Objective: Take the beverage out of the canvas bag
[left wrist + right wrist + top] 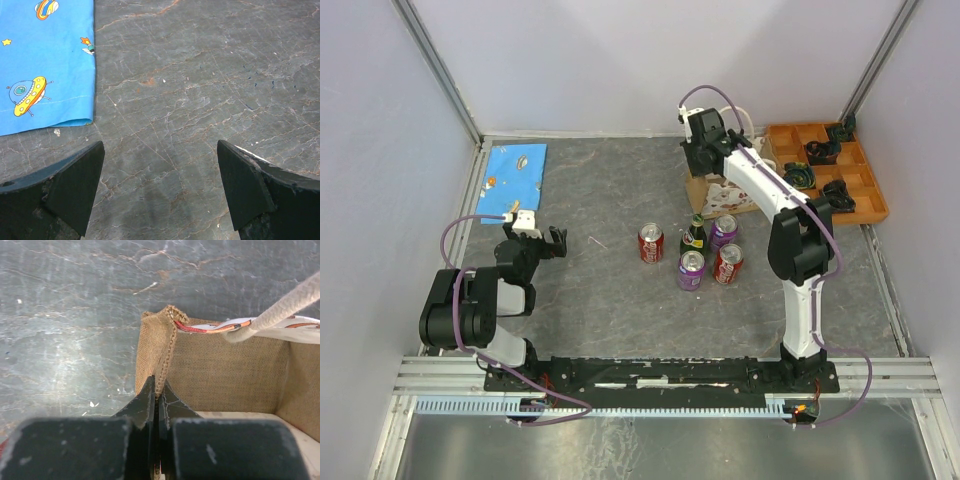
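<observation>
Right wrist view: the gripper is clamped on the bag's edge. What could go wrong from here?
1. The right gripper pinches only a thin fold at the rim of the canvas bag, near a corner; the cloth may slip out, or a pull may tip the whole bag.
2. The white handle hangs across the opening and could snag whatever reaches in.
3. The cans stand close to the bag; a dragged bag might topple them.

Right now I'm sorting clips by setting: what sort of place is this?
Most likely a lab robot test cell: white panel walls box in a grey table, two arms are bolted to a rail at its near edge, and drink cans stand grouped on it.
</observation>
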You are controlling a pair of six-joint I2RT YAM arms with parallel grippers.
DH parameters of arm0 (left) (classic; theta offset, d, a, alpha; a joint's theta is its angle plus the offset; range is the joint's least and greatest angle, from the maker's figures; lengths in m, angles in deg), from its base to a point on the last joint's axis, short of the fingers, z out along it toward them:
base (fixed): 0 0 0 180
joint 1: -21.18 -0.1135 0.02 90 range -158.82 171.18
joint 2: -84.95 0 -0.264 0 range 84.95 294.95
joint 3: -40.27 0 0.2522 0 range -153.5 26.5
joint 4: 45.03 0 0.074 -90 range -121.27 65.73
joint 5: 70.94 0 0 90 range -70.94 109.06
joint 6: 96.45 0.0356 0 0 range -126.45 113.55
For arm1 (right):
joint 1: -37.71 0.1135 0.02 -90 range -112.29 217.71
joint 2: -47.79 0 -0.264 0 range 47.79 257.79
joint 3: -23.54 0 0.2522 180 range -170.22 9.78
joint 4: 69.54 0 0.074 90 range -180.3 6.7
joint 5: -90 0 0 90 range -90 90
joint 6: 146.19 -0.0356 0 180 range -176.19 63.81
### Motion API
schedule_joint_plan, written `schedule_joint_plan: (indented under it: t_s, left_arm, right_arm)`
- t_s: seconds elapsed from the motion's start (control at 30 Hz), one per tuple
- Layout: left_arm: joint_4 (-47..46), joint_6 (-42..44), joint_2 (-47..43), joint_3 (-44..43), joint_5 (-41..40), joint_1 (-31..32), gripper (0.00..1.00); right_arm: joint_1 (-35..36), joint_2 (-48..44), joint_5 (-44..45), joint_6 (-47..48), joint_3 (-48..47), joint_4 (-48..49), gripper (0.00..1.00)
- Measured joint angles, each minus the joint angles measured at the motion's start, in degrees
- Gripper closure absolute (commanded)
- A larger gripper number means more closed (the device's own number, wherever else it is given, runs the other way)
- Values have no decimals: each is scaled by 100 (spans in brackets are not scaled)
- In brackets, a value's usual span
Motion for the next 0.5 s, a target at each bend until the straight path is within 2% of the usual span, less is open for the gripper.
schedule_joint_plan:
  t_s: [0.37,0.5]
  left_arm:
    - [0,0,0,0,-2,0,1]
    - [0,0,0,0,0,0,1]
  right_arm:
    - [444,216,-612,199,-610,35,100]
    - [730,223,-688,284,-619,28,95]
